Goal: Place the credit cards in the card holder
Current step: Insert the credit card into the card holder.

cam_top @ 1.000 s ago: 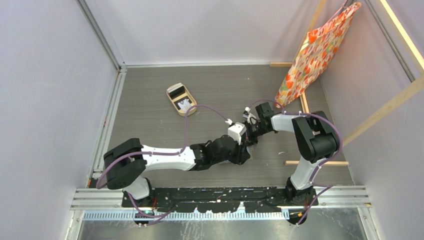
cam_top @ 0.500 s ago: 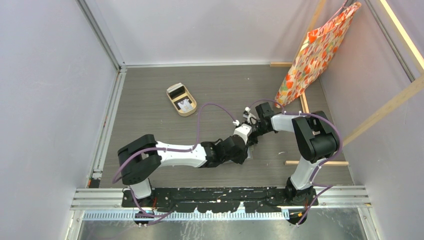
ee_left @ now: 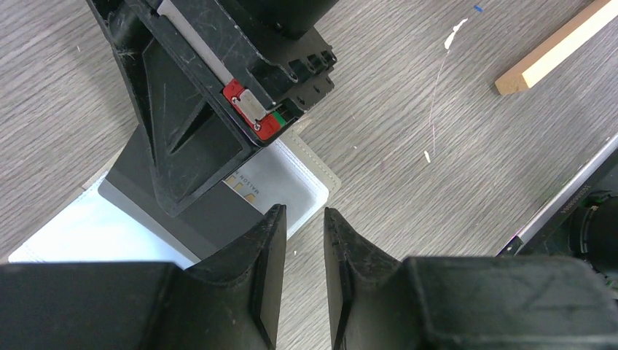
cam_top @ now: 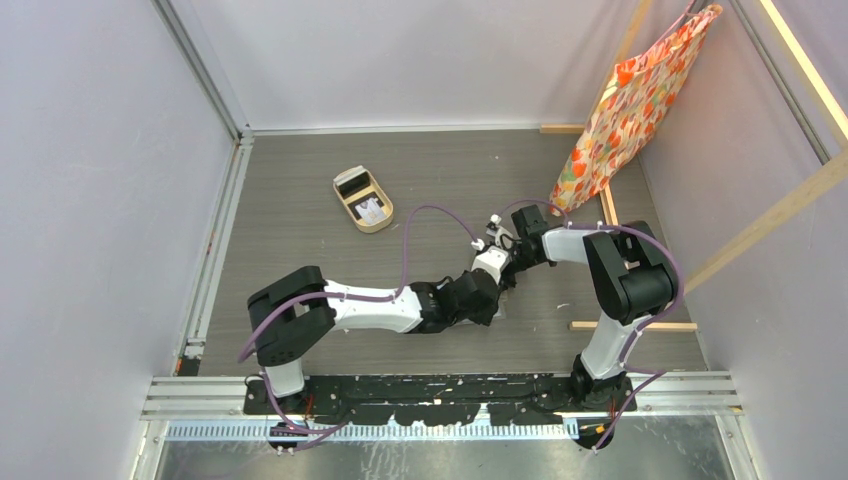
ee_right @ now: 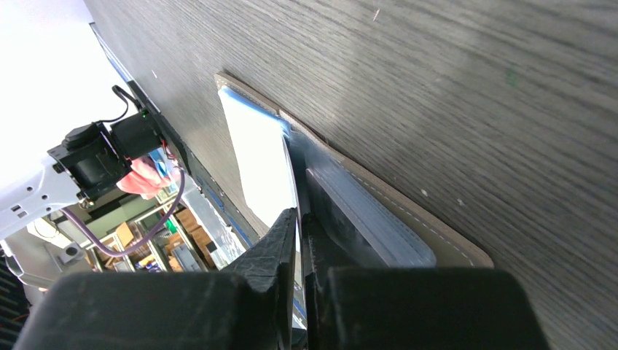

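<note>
The card holder (ee_left: 302, 182) lies open on the table, pale sleeves up, with its grey-brown edge showing in the right wrist view (ee_right: 444, 244). My right gripper (ee_right: 299, 215) is shut on a black card (ee_right: 315, 166) and holds it edge-down against the sleeves. In the left wrist view the same card (ee_left: 218, 215) lies over the holder under the right gripper (ee_left: 182, 197). My left gripper (ee_left: 302, 219) hovers at the holder's corner, its jaws a narrow gap apart and empty. In the top view both grippers, left (cam_top: 492, 292) and right (cam_top: 512, 262), meet over the holder and hide it.
A tan oval tray (cam_top: 345, 205) at the back left holds a black card (cam_top: 350, 184) and a white card (cam_top: 371, 209). A patterned cloth bag (cam_top: 625, 105) hangs at the back right. A wooden strip (cam_top: 630, 325) lies on the table by the right arm, also in the left wrist view (ee_left: 561, 44).
My left arm has swung right and reached further toward the card holder, closing in on the right gripper. The right gripper has stayed in place with the card.
</note>
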Tool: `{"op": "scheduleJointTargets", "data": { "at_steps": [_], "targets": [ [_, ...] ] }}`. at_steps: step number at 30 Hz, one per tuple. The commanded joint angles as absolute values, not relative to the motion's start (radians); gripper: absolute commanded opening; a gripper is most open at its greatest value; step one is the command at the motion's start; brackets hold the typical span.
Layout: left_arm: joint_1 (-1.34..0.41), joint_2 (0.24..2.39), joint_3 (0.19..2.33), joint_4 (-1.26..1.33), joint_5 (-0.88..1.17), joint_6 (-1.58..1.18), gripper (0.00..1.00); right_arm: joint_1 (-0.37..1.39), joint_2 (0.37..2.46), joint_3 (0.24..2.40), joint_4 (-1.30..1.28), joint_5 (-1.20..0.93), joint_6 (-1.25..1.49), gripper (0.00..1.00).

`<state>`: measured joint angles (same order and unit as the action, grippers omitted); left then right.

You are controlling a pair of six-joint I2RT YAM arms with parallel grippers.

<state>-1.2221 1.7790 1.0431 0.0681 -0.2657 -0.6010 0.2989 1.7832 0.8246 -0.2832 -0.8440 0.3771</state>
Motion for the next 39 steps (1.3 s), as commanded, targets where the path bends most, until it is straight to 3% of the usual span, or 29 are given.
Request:
{"op": "scheduleJointTargets", "data": {
  "at_steps": [1,21,39],
  "targets": [
    [-1.224,1.775,1.073,0.098,-0.296,-0.583,0.28,0.297,1.796,0.838,-0.281,-0.81,0.37,0.11],
    [-1.223,1.817,1.076,0.082,-0.328,-0.58,0.29,0.296,1.796,0.843,-0.293,-0.814,0.363,0.16],
    [-1.223,1.799,1.058,0.054,-0.354,-0.591,0.28,0.296,1.762,0.878,-0.365,-0.794,0.298,0.28]
  ]
}}
